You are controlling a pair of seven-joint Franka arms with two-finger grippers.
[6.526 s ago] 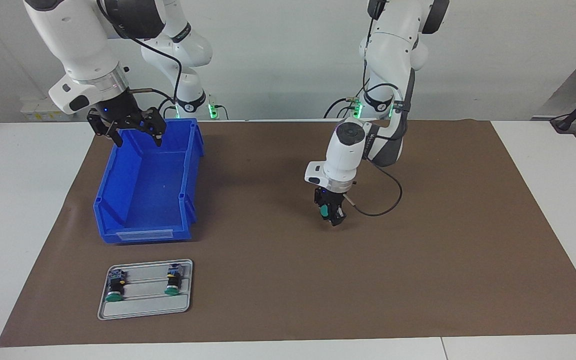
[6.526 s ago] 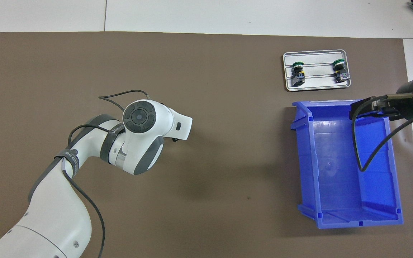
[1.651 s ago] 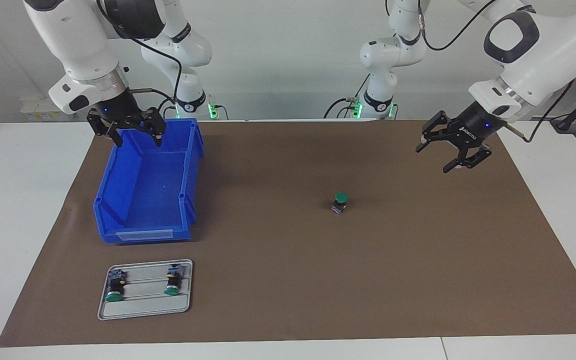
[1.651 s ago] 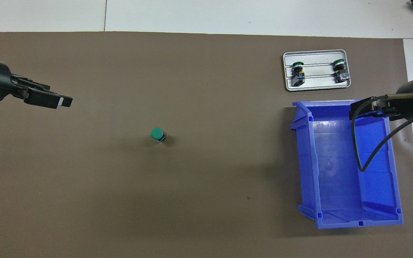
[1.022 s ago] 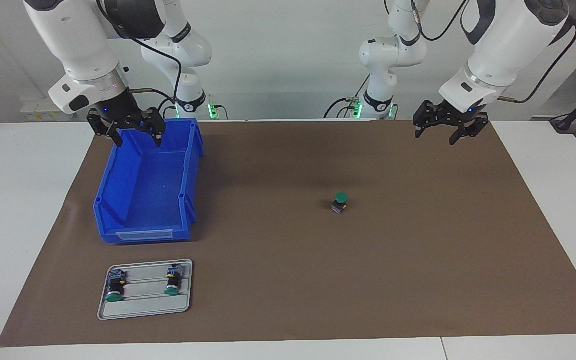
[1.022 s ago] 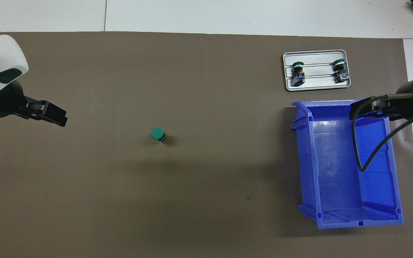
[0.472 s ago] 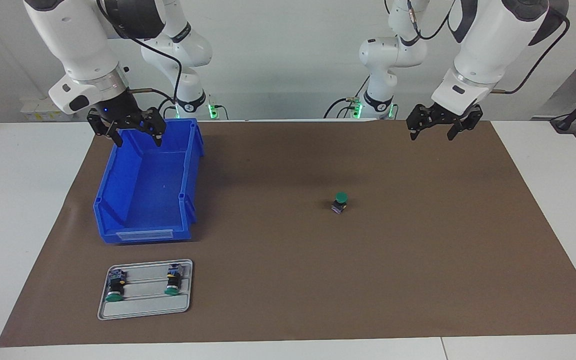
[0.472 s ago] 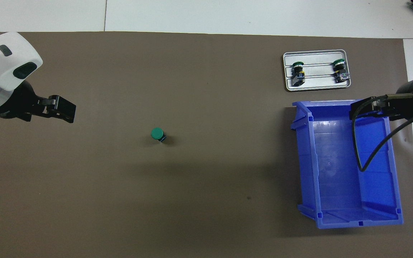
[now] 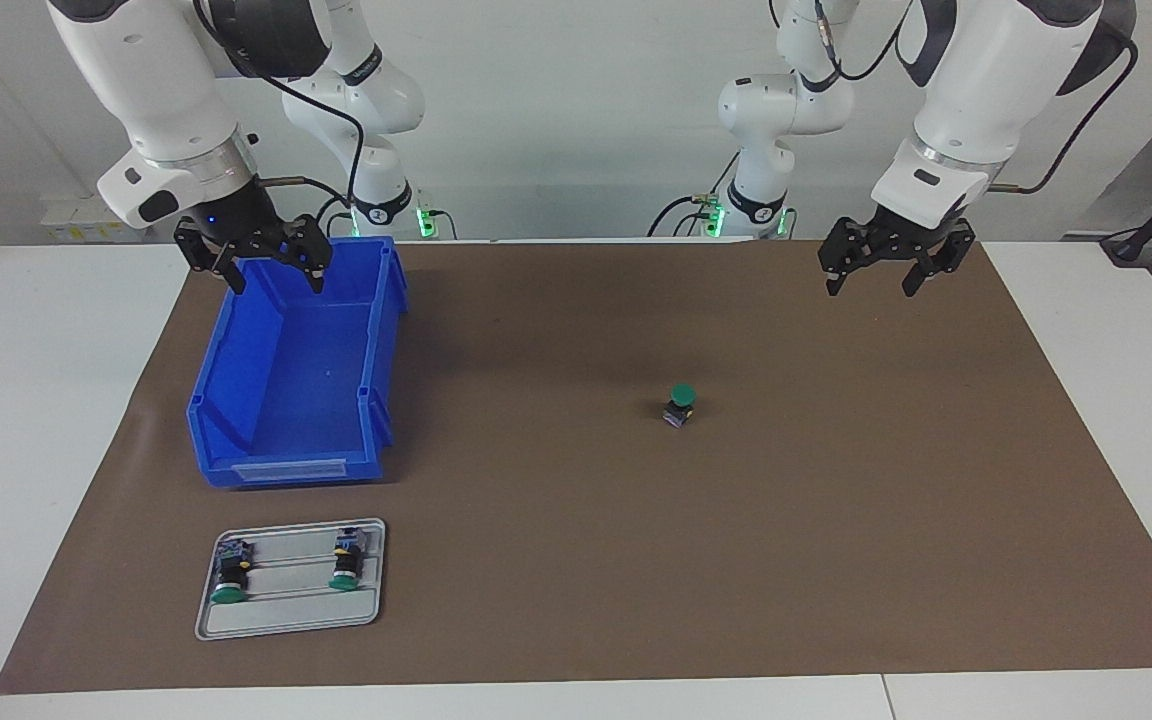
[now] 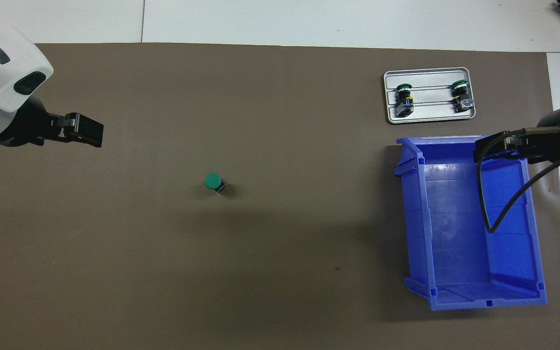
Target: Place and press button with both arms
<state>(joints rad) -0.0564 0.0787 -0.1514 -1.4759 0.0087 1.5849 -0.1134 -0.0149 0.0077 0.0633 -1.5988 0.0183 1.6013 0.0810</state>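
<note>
A green-capped button point(image 9: 679, 404) stands upright on the brown mat near the middle; it also shows in the overhead view point(image 10: 214, 182). My left gripper point(image 9: 872, 277) is open and empty, raised over the mat toward the left arm's end, well apart from the button; it also shows in the overhead view point(image 10: 85, 132). My right gripper point(image 9: 270, 272) is open and empty, and waits over the blue bin point(image 9: 236, 440); it also shows in the overhead view point(image 10: 491, 147). Two more buttons point(image 9: 229, 573) point(image 9: 345, 562) lie in a grey tray point(image 9: 286, 623).
The blue bin point(image 10: 416, 214) stands open at the right arm's end of the mat. The grey tray point(image 10: 428, 116) lies farther from the robots than the bin. White table borders the brown mat point(image 9: 836, 560).
The left arm set the button on the mat, let go, rose and withdrew toward its own end, then swung. The right arm has not moved.
</note>
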